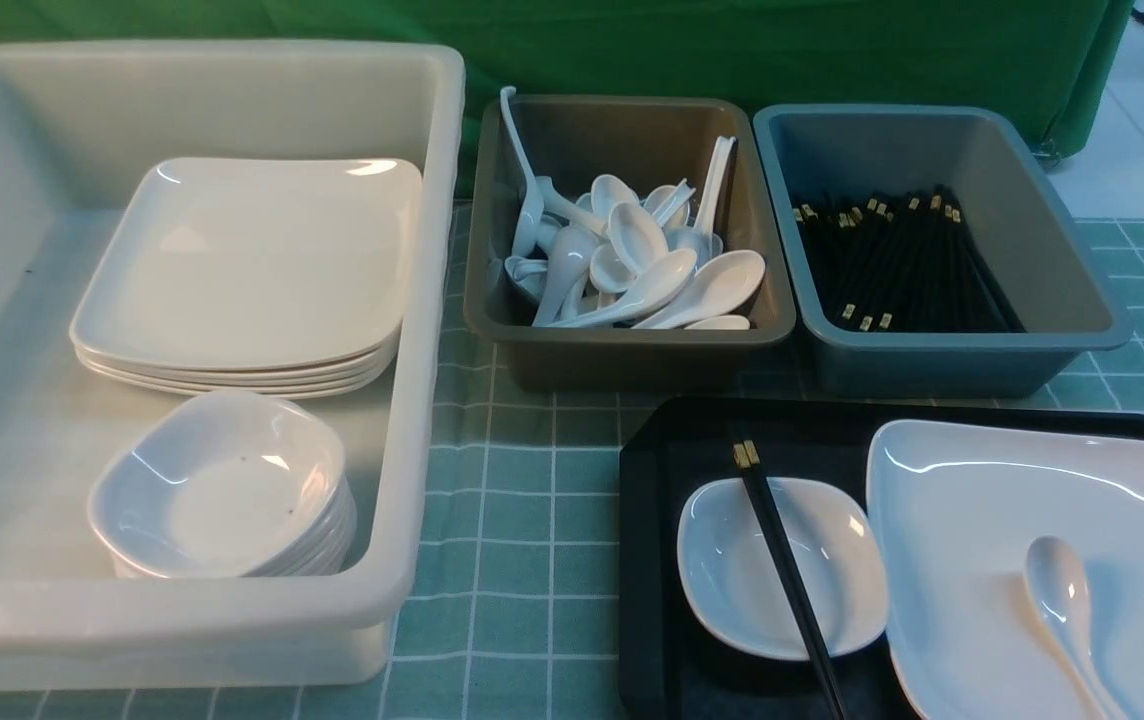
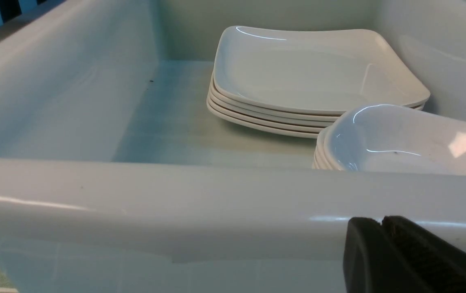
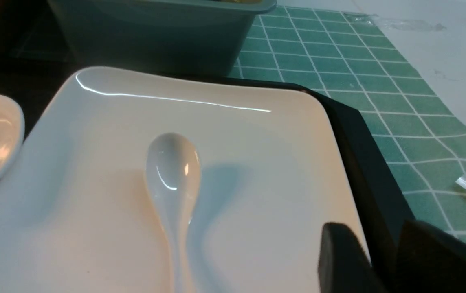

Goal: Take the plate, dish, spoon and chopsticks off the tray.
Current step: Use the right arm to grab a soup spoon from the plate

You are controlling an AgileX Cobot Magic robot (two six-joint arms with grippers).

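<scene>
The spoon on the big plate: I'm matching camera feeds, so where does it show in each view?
Front view: spoon at lower right, lying on the plate.
Left wrist view: not in it.
Right wrist view: spoon mid-picture, on the same plate.
Shared landmark: that plate, in the front and right wrist views.

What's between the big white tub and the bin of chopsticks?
The brown-grey bin full of white spoons stands there, as the front view shows.

Green cloth (image 1: pixel 522 520) — tub (image 1: pixel 429 300), grey bin (image 1: pixel 622 360), blue bin (image 1: pixel 932 365), tray (image 1: pixel 647 560)
</scene>
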